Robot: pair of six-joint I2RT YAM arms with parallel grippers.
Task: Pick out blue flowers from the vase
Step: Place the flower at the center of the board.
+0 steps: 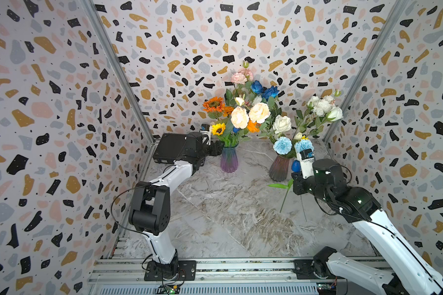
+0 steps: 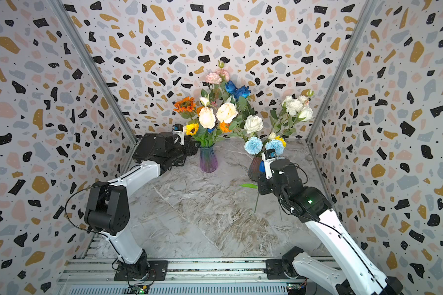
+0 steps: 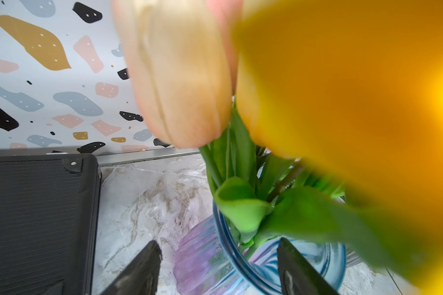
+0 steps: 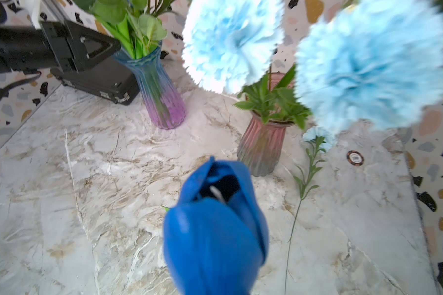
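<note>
**Right gripper** (image 1: 294, 178): fully closed on the stem of a deep blue bud (image 4: 215, 229). The bud is out of both vases and held just beside the pink vase (image 1: 279, 169), toward the back right corner of the worktop (image 1: 228, 217). Its stem and one leaf hang below the jaws.

**Left gripper** (image 3: 219, 244): jaws stand apart at the rim of the purple vase (image 1: 229, 161), near the middle of the back edge. Nothing is clamped.

**Other blue flowers:**
- Two pale pom-poms (image 1: 282, 145) stand in the pink vase.
- Two blue roses (image 1: 257, 87) stand high in the purple vase's bouquet.
- In the right wrist view, one smaller pom-pom stem (image 4: 317, 138) lies flat on the worktop beside the pink vase.
</note>
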